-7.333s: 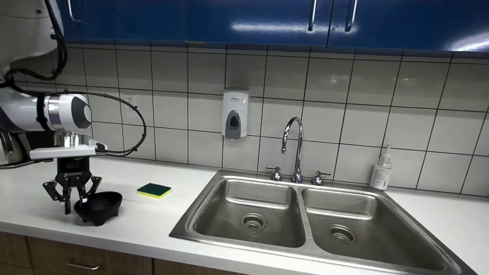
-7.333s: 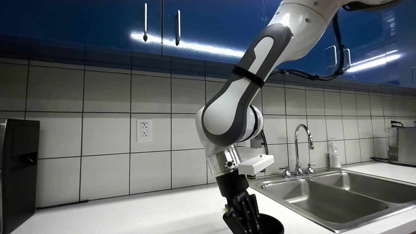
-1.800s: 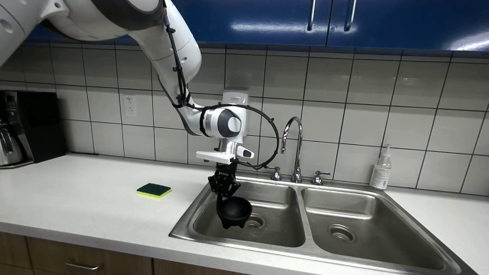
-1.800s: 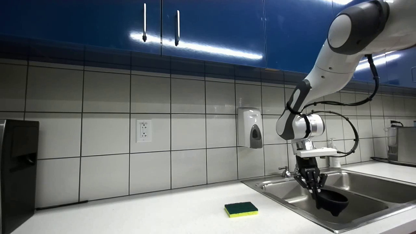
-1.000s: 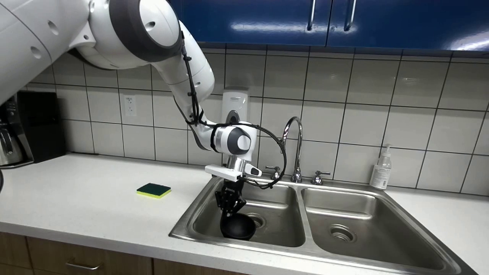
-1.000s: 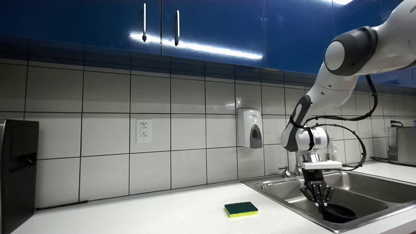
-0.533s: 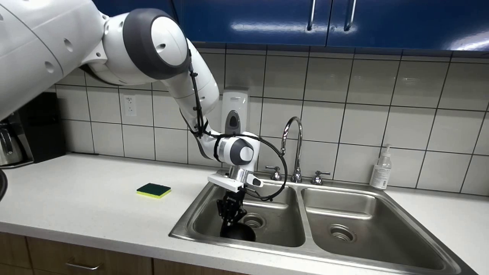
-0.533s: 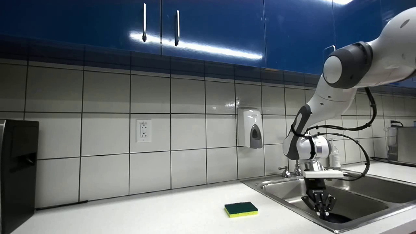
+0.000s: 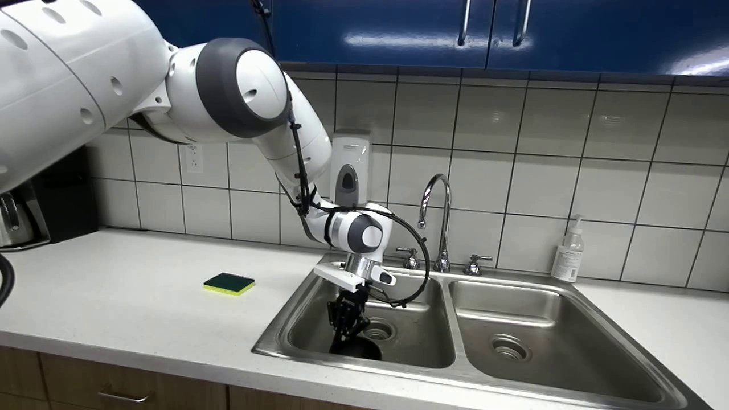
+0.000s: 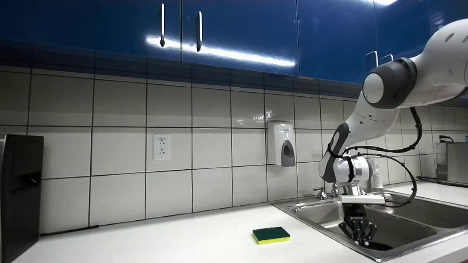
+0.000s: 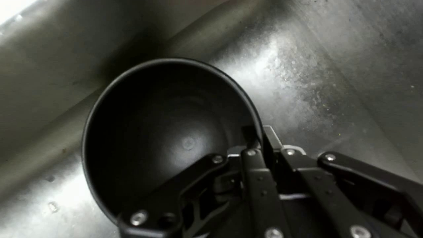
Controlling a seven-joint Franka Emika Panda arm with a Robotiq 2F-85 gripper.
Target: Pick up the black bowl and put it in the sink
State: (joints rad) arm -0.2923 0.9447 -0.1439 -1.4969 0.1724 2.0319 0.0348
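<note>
Surface point(image 9: 125, 302): sponge point(image 9: 229, 283) sitting tight, and the black bowl point(image 11: 165, 132) is gone from here!
Sink point(image 9: 459, 341): yes, it has the bowl now, down inside the basin point(image 9: 413, 341) nearer the sponge.
Bowl: lower than a second ago, just a dark sliver of bowl point(image 10: 381, 246) past the sink's near side in an exterior view; resting or not, can't tell.
Fingers point(image 11: 255, 162): clamped on the bowl's rim point(image 11: 172, 60) in the wrist view, one inside, one outside, no release yet.
Rim: carry looks finished, I'd say; what's left is settling it gently, then spreading the fingers without a snag.
</note>
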